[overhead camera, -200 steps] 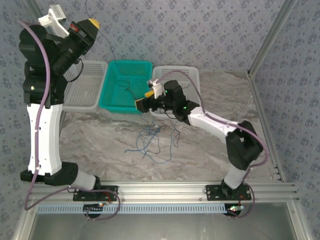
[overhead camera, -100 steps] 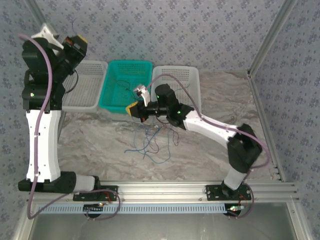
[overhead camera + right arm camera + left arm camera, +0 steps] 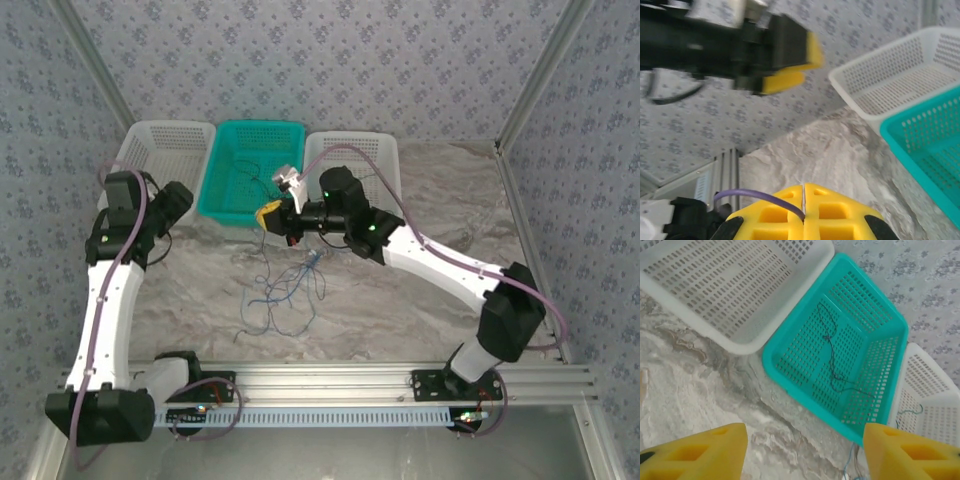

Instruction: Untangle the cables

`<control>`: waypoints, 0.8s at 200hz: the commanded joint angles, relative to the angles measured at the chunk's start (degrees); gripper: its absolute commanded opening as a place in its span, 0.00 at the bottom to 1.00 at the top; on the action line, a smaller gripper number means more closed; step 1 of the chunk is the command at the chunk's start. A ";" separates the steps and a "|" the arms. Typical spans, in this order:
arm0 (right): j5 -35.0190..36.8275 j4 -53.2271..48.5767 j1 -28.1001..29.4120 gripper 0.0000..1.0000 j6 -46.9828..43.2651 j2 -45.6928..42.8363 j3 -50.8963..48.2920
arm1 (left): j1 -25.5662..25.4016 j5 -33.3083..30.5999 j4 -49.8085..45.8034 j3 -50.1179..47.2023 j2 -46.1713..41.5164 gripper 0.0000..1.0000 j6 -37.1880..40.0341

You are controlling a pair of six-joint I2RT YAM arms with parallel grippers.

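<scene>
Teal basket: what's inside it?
One thin dark cable lies squiggled on the floor of the teal basket. From above, the right gripper, pinching a purple cable, covers its near right corner, so that bit is hidden there.

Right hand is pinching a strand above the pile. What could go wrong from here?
1. The right hand is shut on one purple cable, yet strands run from it down to the tangle on the table. Pulling may tighten the knots or drag the whole tangle along.
2. So thin a cable could slip from the grip under tension.
</scene>
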 commanded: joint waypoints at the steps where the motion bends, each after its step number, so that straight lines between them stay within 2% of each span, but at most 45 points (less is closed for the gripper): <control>1: 0.88 -2.76 -0.18 0.00 0.47 1.05 4.08 | 0.50 6.77 -3.95 -2.31 -8.19 0.64 7.13; 15: 0.83 -3.33 -0.18 0.00 1.09 1.66 4.70 | 0.47 16.87 0.07 -6.61 -13.67 0.65 7.12; 32: 1.27 -3.98 -0.21 0.00 1.86 2.36 5.25 | -0.42 30.08 12.66 -14.19 -19.24 0.65 -0.88; 46: 1.57 -4.09 -0.19 0.00 2.14 2.73 5.25 | -3.81 34.31 24.90 -21.08 -22.56 0.62 -8.44; 58: 2.50 -4.80 -0.30 0.00 2.76 3.19 5.74 | -8.75 33.80 29.94 -24.70 -24.38 0.61 -7.41; 76: 1.72 -6.01 -0.56 0.00 4.32 3.93 7.05 | -15.77 28.14 26.18 -26.84 -25.74 0.62 1.04; 90: 0.31 -5.32 -0.54 0.00 5.02 3.99 7.14 | -19.27 23.72 25.08 -28.51 -25.29 0.64 4.30; 118: -1.54 -6.30 -0.51 0.00 5.63 4.06 8.62 | -22.10 25.38 35.32 -31.58 -20.01 0.63 5.49; 138: -1.82 -8.10 -0.55 0.00 6.05 4.24 9.80 | -23.52 22.61 37.59 -31.92 -15.59 0.63 8.66; 160: -3.79 -8.47 -0.50 0.00 7.15 4.28 10.35 | -23.62 19.22 43.33 -33.52 -12.28 0.62 8.35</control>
